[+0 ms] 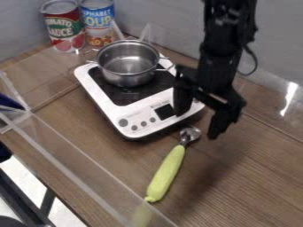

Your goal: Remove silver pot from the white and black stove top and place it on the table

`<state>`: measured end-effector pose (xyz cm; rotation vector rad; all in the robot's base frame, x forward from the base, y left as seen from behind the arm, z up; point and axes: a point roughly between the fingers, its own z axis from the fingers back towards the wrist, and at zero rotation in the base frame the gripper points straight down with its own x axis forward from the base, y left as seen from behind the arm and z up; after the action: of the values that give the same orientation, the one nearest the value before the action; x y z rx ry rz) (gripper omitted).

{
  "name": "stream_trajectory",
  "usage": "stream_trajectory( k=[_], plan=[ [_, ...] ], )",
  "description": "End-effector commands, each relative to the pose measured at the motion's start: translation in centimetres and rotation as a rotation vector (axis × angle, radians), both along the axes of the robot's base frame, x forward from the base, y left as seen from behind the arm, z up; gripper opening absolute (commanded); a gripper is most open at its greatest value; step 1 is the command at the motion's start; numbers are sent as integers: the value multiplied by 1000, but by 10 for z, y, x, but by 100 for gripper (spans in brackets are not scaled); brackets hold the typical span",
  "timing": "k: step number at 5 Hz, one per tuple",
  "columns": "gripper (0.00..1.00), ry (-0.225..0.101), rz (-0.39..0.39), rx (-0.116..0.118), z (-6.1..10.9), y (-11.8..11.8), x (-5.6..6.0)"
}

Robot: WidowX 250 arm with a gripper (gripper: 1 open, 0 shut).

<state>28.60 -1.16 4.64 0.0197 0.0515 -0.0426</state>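
One silver pot point(128, 62) on stove top point(112, 99), tool point(199, 113) on table — jaws spread, empty.

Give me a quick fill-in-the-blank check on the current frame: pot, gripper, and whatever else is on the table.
1. The silver pot sits on the ____ top of the stove top.
2. The gripper has its jaws ____ and holds nothing.
3. The utensil with the yellow-green handle lies on the table in front of the ____.
4. Behind the pot stand two labelled ____.

Missing words: black; open; stove top; tin cans
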Motion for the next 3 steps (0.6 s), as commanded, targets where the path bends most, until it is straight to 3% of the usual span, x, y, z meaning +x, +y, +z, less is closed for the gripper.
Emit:
stream_trajectory(
  k=[1,3],
  plan=[
    [100,-36,-36,-4,-2,-5,4],
    [100,-48,-61,-1,-1,-3,12]
  ],
)
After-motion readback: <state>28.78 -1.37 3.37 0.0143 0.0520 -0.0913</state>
